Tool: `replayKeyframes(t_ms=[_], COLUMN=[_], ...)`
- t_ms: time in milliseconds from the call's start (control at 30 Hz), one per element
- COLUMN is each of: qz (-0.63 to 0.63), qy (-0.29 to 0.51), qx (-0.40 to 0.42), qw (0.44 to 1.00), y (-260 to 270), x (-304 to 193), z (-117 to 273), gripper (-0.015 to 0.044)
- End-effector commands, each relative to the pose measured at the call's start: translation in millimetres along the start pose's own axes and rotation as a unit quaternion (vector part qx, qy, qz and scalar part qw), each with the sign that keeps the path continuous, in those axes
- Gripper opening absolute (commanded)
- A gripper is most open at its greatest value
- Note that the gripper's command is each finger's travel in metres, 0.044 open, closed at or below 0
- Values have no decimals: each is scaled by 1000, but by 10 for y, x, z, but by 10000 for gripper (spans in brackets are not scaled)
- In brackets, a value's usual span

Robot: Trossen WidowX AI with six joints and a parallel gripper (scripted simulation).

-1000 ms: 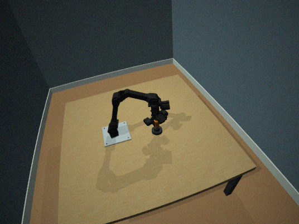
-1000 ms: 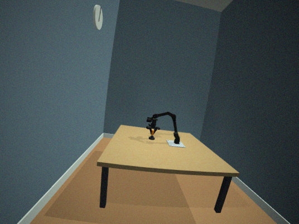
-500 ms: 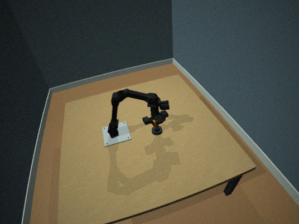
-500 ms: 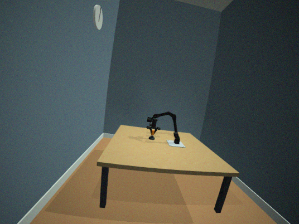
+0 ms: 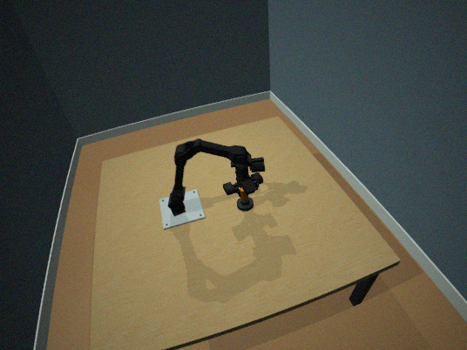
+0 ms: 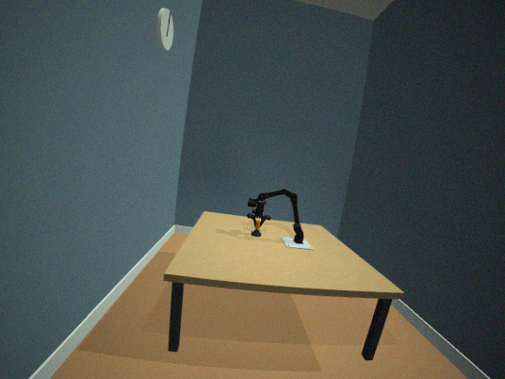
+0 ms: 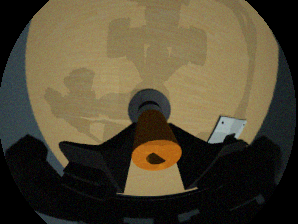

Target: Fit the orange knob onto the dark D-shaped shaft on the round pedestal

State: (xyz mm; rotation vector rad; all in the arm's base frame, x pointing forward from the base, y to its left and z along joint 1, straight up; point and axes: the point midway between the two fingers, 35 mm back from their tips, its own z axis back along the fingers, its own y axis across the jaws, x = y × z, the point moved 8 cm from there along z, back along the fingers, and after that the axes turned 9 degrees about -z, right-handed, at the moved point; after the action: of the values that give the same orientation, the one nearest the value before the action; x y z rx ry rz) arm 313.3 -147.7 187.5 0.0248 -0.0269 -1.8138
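Observation:
The orange knob (image 5: 244, 196) (image 6: 258, 223) (image 7: 156, 152) is a tall, upright cylinder with a dark opening in its top face. My gripper (image 5: 244, 193) (image 6: 258, 222) (image 7: 152, 125) points down and is shut on the knob, one finger on each side. The round dark pedestal (image 5: 248, 207) (image 6: 256, 234) (image 7: 132, 106) stands on the table directly below. The knob's lower end is over the pedestal's middle, with a small dark gap above the pedestal in the exterior view. The shaft is mostly hidden by the knob, and its flat side cannot be seen.
The arm stands on a white base plate (image 5: 193, 211) (image 6: 306, 246) (image 7: 226, 128) beside the pedestal on the wooden table (image 5: 144, 270) (image 6: 250, 269) (image 7: 60, 50). The arm's shadows fall across the table top. Walls rise beyond the table, and a clock (image 6: 166, 29) hangs on one.

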Motion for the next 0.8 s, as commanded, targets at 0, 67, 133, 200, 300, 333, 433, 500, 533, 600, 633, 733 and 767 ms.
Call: replayKeyframes(t_ms=[0, 67, 133, 200, 300, 333, 433, 500, 533, 600, 633, 733, 767], qz=[-3, -3, -3, -7, -46, -65, -108, -108, -108, -108, -108, -108, -108], qy=[-2, -2, -2, -2, -2, -2, -2, -2, -2, -2, -2, -2, -2], qx=[1, 2, 2, 2, 2, 2, 2, 2, 2, 2, 2, 2, 2], qw=[1000, 1000, 1000, 1000, 999, 998, 994, 994, 994, 994, 994, 994, 994], y=[18, 28, 32, 32, 32, 32, 24, 18, 16, 11, 8, 1, -1], x=[5, 6, 6, 6, 6, 6, 6, 5, 5, 4, 4, 2, 2], z=[11, 26, 40, 46, 52, 55, 56, 50, 46, 35, 28, 10, 4], gripper=[0, 0, 0, 0, 0, 0, 0, 0, 0, 0, 0, 0, 0])
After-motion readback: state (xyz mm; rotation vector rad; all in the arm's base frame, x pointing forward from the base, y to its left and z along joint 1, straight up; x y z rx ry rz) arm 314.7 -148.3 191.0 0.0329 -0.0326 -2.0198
